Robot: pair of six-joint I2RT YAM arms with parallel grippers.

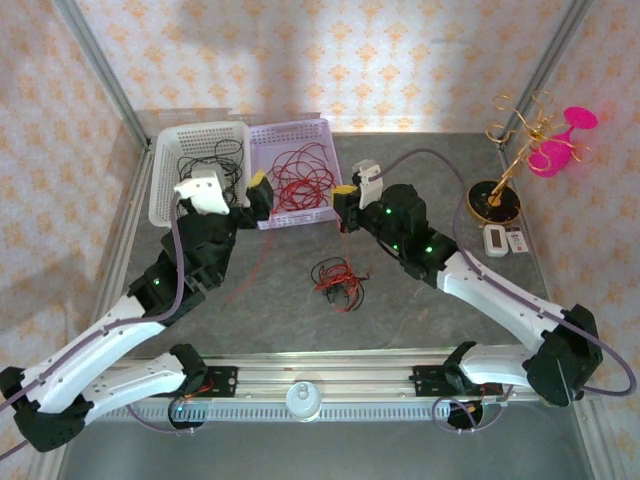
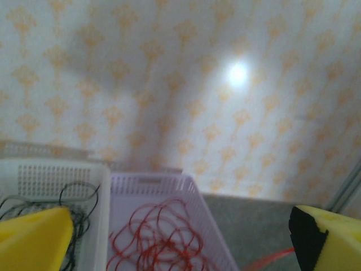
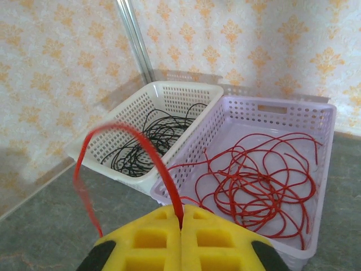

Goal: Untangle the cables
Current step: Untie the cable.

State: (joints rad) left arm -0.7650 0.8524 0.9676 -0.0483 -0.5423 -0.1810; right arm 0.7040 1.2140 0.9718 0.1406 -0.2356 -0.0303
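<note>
A small tangle of red and black cables (image 1: 338,280) lies on the grey table, in front of two baskets. The lilac basket (image 1: 322,128) holds loose red cables (image 1: 300,175); the white basket (image 1: 165,165) holds black cables (image 1: 212,160). My right gripper (image 3: 181,221) is shut on a red cable (image 3: 132,140) that arcs up and over to the left; it hovers by the lilac basket's near right corner (image 1: 347,195). My left gripper (image 2: 180,251) is wide open with nothing between its yellow fingers (image 2: 34,237), above the seam between the baskets (image 1: 258,190).
A gold wire stand (image 1: 510,140) with a pink glass (image 1: 560,145) is at the back right, with a small white device (image 1: 497,240) in front of it. Patterned walls close in the table. A metal rail (image 1: 300,375) runs along the near edge.
</note>
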